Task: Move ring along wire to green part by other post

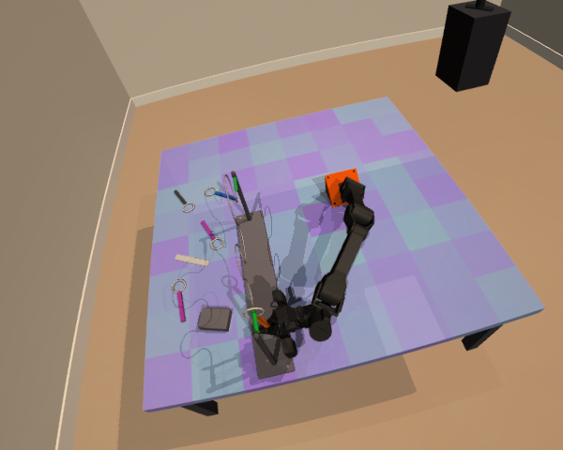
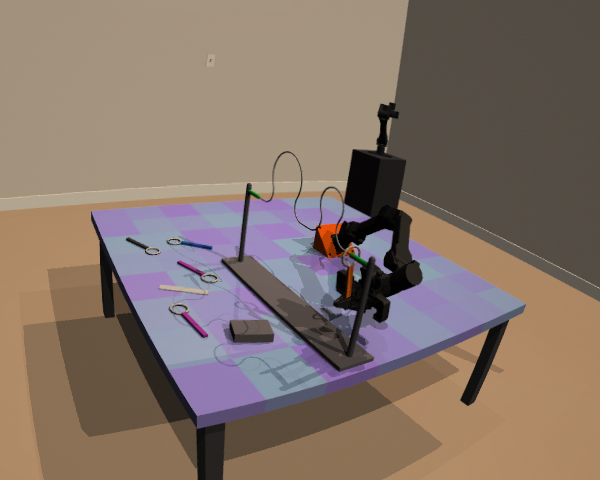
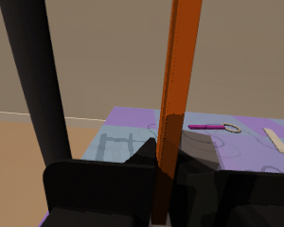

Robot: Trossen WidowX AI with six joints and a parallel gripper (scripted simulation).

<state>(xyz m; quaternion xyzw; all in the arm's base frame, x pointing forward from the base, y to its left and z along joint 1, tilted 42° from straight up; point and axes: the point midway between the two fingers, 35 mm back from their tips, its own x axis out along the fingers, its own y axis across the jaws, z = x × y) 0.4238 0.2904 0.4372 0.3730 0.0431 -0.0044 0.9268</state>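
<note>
The pale ring (image 1: 245, 314) (image 2: 342, 257) is around the inner end of the near green part (image 1: 255, 323) (image 2: 359, 259), close to where the grey wire (image 2: 301, 180) starts; whether they touch cannot be told. Its orange handle (image 1: 263, 321) (image 2: 349, 281) (image 3: 180, 85) hangs down, slightly tilted. My gripper (image 1: 267, 329) (image 2: 346, 300) (image 3: 155, 143) is shut on the handle's lower part, beside the near post (image 1: 266, 347) (image 2: 361, 315) (image 3: 35, 71). The far green part (image 1: 235, 183) (image 2: 253, 194) is at the far post (image 1: 243, 203) (image 2: 244, 227).
The wire rises in two tall loops between the posts above the dark base board (image 1: 260, 251) (image 2: 285, 297). A dark box (image 1: 215, 318) (image 2: 251, 331), a pale strip (image 1: 191, 260) (image 2: 183, 289) and several other ringed handles lie on the table beyond the board from my arm.
</note>
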